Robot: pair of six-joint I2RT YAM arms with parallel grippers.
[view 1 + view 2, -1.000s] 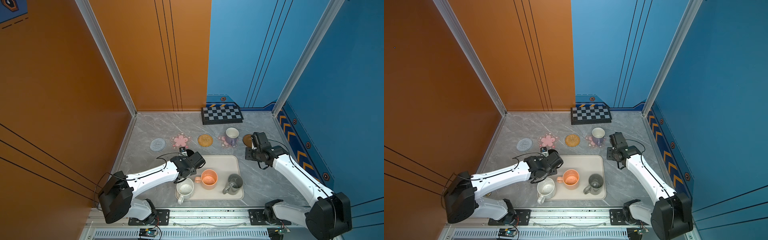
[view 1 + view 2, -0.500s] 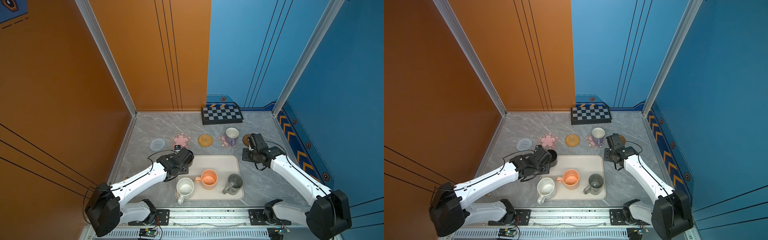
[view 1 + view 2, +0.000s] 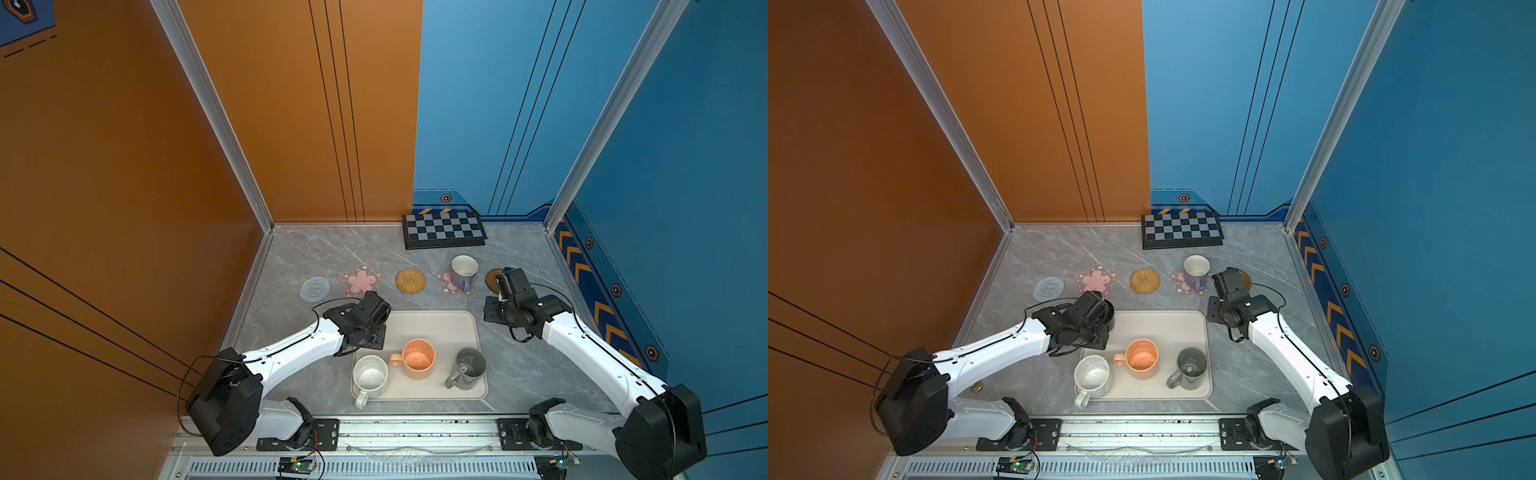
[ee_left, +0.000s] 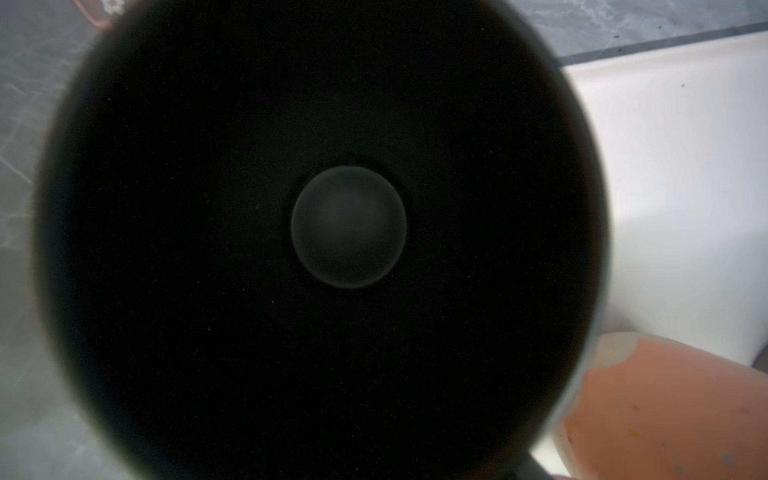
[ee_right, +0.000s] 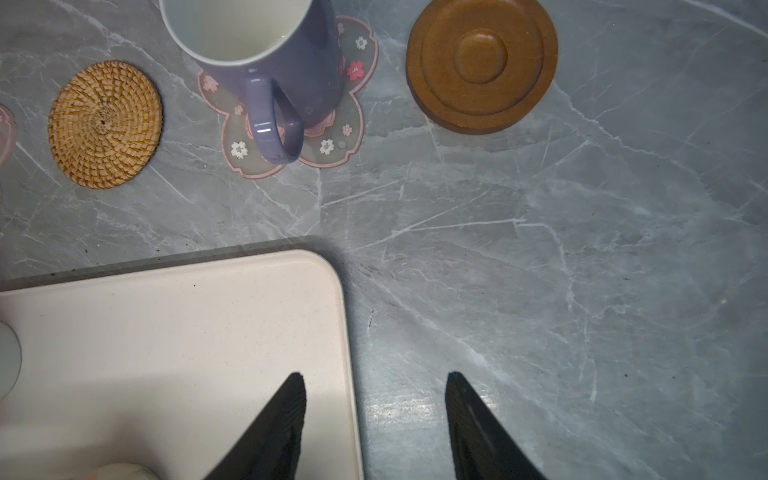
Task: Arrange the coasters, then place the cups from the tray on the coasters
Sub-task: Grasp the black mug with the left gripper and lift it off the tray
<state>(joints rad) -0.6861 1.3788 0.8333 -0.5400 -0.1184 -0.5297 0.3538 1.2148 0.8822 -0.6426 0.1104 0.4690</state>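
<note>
The left gripper is at the tray's far-left corner, over the black mug; its grip cannot be told. Speckled cup, peach cup and grey cup wait on the tray. The right gripper hangs empty, fingers apart. Farther, only the lavender mug tops a coaster

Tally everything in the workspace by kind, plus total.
Coasters: 5
Mugs: 5, counting the black mug
Tray: 1
Checkered board: 1
Total: 12
</note>
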